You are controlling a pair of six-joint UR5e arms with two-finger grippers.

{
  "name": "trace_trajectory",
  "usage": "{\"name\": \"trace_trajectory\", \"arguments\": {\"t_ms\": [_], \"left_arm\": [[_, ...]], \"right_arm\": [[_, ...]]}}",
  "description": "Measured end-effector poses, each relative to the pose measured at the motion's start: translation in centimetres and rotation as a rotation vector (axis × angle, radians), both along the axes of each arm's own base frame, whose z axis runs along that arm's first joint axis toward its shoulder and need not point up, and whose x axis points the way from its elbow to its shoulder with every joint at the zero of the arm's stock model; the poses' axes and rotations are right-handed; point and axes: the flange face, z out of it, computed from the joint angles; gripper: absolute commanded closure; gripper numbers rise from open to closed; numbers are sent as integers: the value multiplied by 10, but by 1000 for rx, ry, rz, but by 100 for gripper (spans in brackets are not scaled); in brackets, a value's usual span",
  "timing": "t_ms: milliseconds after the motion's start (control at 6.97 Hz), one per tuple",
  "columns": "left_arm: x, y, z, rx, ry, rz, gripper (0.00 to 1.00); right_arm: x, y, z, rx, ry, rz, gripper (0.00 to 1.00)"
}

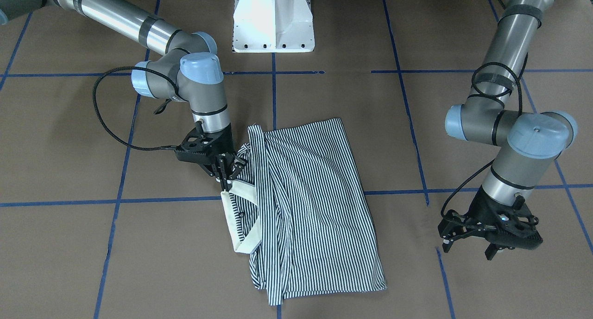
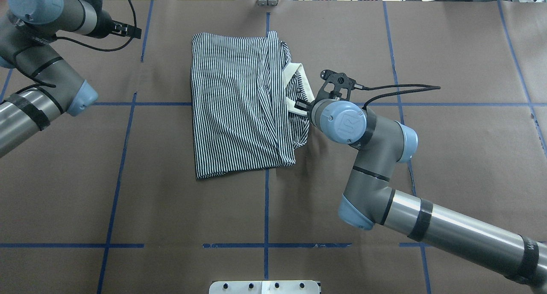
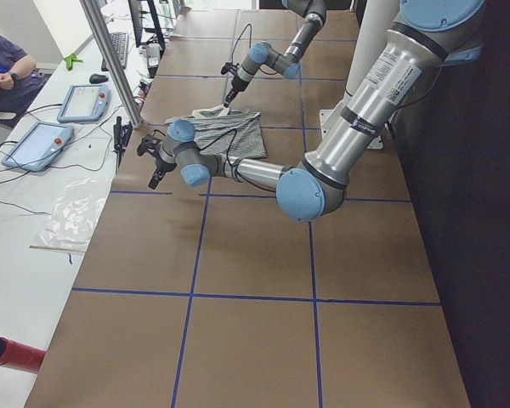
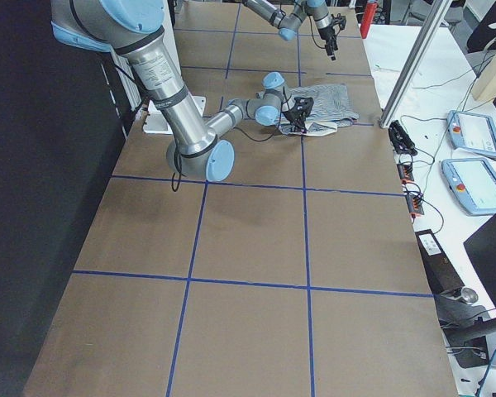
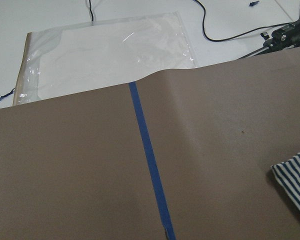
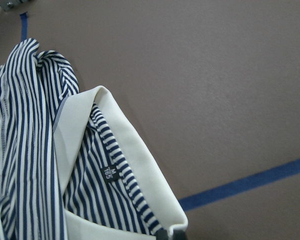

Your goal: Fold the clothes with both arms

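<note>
On the robot's left side of the table (image 2: pixel 171 208), we have the left arm (image 2: pixel 42 72) reaching out to the far edge. The left gripper (image 1: pixel 467 251) hangs well above the brown surface, with its jaws spread wide and nothing between them. It is well apart from the shirt (image 2: pixel 230 106). Its wrist camera looks at bare table, one of the blue tape lines (image 5: pixel 149 160), a clear plastic bag (image 5: pixel 110 55) beyond the table edge and one striped corner of cloth.

Mid-table, the shirt lies flat, folded into a rough rectangle. It straddles the centre tape line, with most of it on the left arm's side. We see wrinkles and overlapping layers towards the right arm's side. The cream collar (image 2: pixel 295 72) sticks out past the fold there, opened up, with the size tag (image 6: pixel 110 172) showing inside.

On the right side, the right gripper (image 1: pixel 226 183) points down at the end of the collar nearer the robot, with its jaws pinched narrow on the collar edge. In the wrist view a dark fingertip touches that edge at the bottom of the frame. The right arm (image 2: pixel 376 144) comes in low from the robot's right, with its elbow bent over the table beside the shirt.
</note>
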Motion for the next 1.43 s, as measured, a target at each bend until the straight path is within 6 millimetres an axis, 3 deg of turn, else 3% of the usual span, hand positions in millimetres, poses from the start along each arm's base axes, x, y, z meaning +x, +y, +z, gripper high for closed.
{"name": "trace_trajectory", "arguments": {"t_ms": [143,574,861,1147,1434], "left_arm": [[0,0,-1,1,1,0,0],[2,3,-12,7,20,-3,0],[5,5,-13,6,24,0,0],[10,7,-14,6,25,6,0],[13,8,-14,3,28,8,0]], "right_arm": [[2,14,9,9,9,-5,1],[8,27,16,86,77,-85,0],[24,33,-6,177,163,-185,0],[31,56,-42,194,259,-256,0],[4,100,-68,256,347,-324,23]]}}
